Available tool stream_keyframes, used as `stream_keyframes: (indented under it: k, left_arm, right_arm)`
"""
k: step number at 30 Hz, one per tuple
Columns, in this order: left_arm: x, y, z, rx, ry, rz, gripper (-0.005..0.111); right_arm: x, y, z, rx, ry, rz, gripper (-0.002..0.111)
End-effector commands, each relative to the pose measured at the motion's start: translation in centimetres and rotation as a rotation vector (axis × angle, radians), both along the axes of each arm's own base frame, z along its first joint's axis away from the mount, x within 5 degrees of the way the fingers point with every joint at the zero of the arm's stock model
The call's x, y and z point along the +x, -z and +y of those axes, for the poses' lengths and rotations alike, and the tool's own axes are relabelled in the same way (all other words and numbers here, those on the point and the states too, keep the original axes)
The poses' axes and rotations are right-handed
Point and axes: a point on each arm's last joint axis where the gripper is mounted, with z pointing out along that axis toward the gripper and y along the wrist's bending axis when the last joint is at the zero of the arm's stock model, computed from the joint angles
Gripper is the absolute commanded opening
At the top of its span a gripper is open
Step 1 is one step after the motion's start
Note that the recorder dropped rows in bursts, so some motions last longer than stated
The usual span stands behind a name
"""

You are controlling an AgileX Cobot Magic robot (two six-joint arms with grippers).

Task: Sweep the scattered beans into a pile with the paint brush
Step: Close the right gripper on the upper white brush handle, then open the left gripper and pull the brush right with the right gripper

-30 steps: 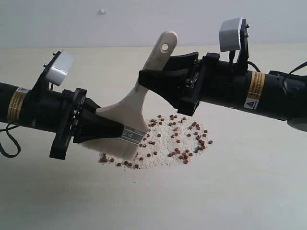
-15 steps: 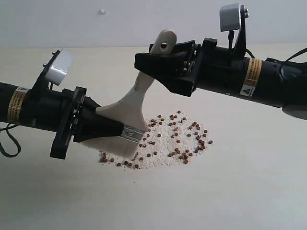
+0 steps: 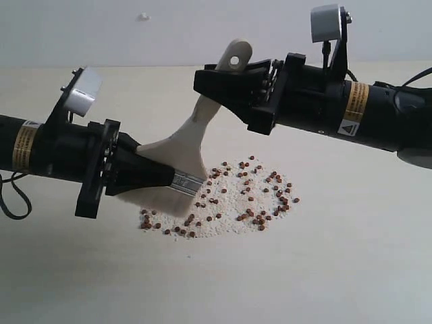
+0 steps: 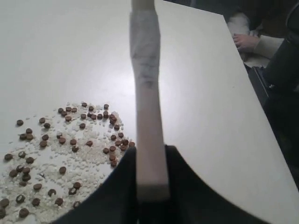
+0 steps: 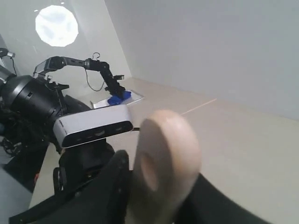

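The beans (image 3: 246, 199), small reddish-brown pellets mixed with pale grains, lie in a loose patch on the table; the left wrist view shows them (image 4: 70, 140) beside the brush. The paint brush (image 3: 189, 138) stands slanted, its cream bristles (image 3: 165, 201) at the patch's left edge. My left gripper (image 3: 160, 177) is shut on it at the silver ferrule, with the brush (image 4: 147, 93) edge-on between the jaws of the left gripper (image 4: 152, 175). My right gripper (image 3: 217, 84) is shut on the wooden handle just below its holed end (image 5: 166, 158), a finger on each side.
The pale table (image 3: 351, 270) runs to an edge (image 4: 261, 121), and a person's hand (image 4: 245, 39) rests beyond it. The left arm's wrist camera (image 5: 93, 126) sits close to the right gripper. Another robot arm (image 5: 93, 65) stands far behind.
My right gripper rose and moved left onto the handle's upper end, then its jaws narrowed onto it. My left gripper kept its hold and tilted the brush slightly.
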Motion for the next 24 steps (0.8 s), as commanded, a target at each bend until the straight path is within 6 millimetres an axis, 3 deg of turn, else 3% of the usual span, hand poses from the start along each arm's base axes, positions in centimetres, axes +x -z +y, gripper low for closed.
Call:
stream_keyframes:
  k: [1, 15, 17, 18, 19, 20, 22, 24]
  left_arm:
    - [-0.1, -0.6, -0.2, -0.035, 0.013, -0.008, 0.000]
    - [0.1, -1.5, -0.2, -0.061, -0.033, 0.014, 0.003]
    - [0.0, -2.2, -0.2, -0.068, -0.036, 0.005, 0.018]
    - [-0.1, -2.5, -0.2, -0.071, -0.039, 0.008, 0.034]
    - [-0.1, -2.5, -0.2, -0.069, -0.043, 0.020, 0.041]
    - [-0.1, -2.5, -0.2, -0.065, -0.050, 0.045, 0.056]
    - [-0.2, -2.5, -0.2, -0.059, -0.046, 0.052, 0.067]
    - [-0.2, -2.5, -0.1, -0.055, -0.050, 0.071, 0.067]
  right_arm:
    - [0.2, -0.1, -0.1, -0.008, 0.013, -0.006, 0.001]
    - [0.4, -0.2, -0.2, 0.007, 0.033, 0.002, 0.000]
    - [0.4, -0.2, -0.2, 0.013, 0.035, 0.013, 0.000]
    - [0.5, -0.2, -0.2, 0.024, 0.046, 0.025, 0.000]
    - [0.6, -0.3, -0.3, 0.028, 0.050, 0.028, 0.000]
    - [0.7, -0.3, -0.3, 0.037, 0.063, 0.031, 0.000]
    - [0.8, -0.4, -0.4, 0.051, 0.082, 0.038, 0.000]
    - [0.9, -0.5, -0.4, 0.060, 0.093, 0.039, 0.000]
